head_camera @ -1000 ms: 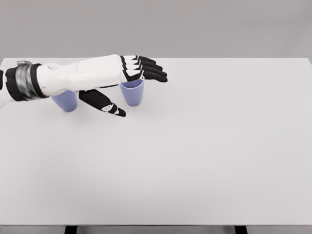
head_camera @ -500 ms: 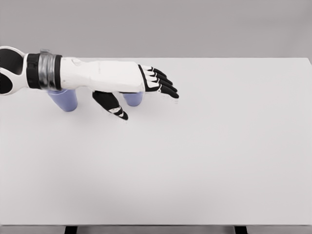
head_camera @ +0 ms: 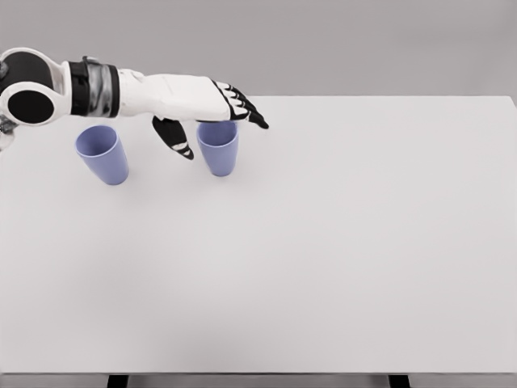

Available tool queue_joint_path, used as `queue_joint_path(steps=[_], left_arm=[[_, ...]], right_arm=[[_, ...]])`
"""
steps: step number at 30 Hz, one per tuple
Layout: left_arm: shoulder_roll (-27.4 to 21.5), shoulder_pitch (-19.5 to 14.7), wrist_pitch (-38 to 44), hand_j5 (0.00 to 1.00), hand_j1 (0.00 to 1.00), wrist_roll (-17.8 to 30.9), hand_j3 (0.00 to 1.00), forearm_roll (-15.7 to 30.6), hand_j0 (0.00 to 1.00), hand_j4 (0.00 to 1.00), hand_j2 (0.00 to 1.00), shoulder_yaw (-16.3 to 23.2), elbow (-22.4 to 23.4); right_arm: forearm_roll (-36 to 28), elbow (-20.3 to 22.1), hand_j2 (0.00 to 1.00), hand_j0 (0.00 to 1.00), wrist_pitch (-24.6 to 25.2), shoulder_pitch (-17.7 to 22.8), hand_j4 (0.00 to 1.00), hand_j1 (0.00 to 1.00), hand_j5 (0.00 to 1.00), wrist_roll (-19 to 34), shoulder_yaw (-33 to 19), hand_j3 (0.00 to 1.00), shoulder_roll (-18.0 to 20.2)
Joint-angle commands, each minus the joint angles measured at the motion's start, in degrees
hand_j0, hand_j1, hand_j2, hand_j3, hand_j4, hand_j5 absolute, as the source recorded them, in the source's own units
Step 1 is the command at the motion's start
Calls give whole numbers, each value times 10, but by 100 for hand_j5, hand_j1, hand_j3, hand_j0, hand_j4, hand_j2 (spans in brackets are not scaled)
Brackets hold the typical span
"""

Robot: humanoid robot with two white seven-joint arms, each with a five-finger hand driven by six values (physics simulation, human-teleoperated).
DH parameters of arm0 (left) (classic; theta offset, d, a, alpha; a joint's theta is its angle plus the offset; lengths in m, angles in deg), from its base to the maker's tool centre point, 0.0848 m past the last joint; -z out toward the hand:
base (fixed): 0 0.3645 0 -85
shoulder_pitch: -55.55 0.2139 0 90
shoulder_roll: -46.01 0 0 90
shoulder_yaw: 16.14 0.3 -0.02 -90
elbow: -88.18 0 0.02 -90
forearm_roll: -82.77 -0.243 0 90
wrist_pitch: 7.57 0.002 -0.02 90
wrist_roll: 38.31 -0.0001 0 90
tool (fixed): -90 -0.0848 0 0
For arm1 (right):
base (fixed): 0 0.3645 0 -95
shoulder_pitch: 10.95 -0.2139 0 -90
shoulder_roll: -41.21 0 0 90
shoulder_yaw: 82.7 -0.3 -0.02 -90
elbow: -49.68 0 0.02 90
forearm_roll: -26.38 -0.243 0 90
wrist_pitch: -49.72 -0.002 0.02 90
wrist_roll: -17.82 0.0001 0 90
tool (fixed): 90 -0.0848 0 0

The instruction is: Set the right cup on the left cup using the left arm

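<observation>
A plain white table (head_camera: 323, 259) fills the view under a grey wall (head_camera: 323, 40). Two blue cups stand upright at its far left: the left cup (head_camera: 102, 154) apart, the right cup (head_camera: 217, 148) under the left hand (head_camera: 206, 101), whose fingers (head_camera: 246, 109) are close together, holding nothing.

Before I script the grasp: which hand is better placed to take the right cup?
Left. The left hand hovers open over the right cup, thumb beside its rim. No right arm is in view.
</observation>
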Motion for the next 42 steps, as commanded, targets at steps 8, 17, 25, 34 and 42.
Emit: queue_joint_path(steps=[8, 17, 25, 34, 42], left_arm=[[16, -1, 2, 100, 100, -6, 100, -2, 100, 100, 100, 5, 41], [28, 8, 24, 100, 100, -11, 100, 5, 100, 100, 100, 5, 60], [44, 23, 30, 100, 100, -23, 100, -1, 100, 100, 100, 19, 93], [53, 24, 30, 100, 100, -24, 100, -1, 100, 100, 100, 18, 95], [53, 25, 38, 100, 100, -24, 100, 0, 100, 100, 100, 19, 107]], right_arm=[[1, 0, 100, 100, -1, 0, 100, 100, 100, 0, 0, 100, 0], [1, 0, 100, 100, -1, 0, 100, 100, 100, 0, -1, 100, 0], [1, 0, 100, 100, -1, 0, 100, 100, 100, 0, 0, 100, 0], [1, 0, 100, 100, -1, 0, 100, 100, 100, 0, -1, 100, 0], [1, 0, 100, 100, -1, 0, 100, 100, 100, 0, 0, 100, 0]])
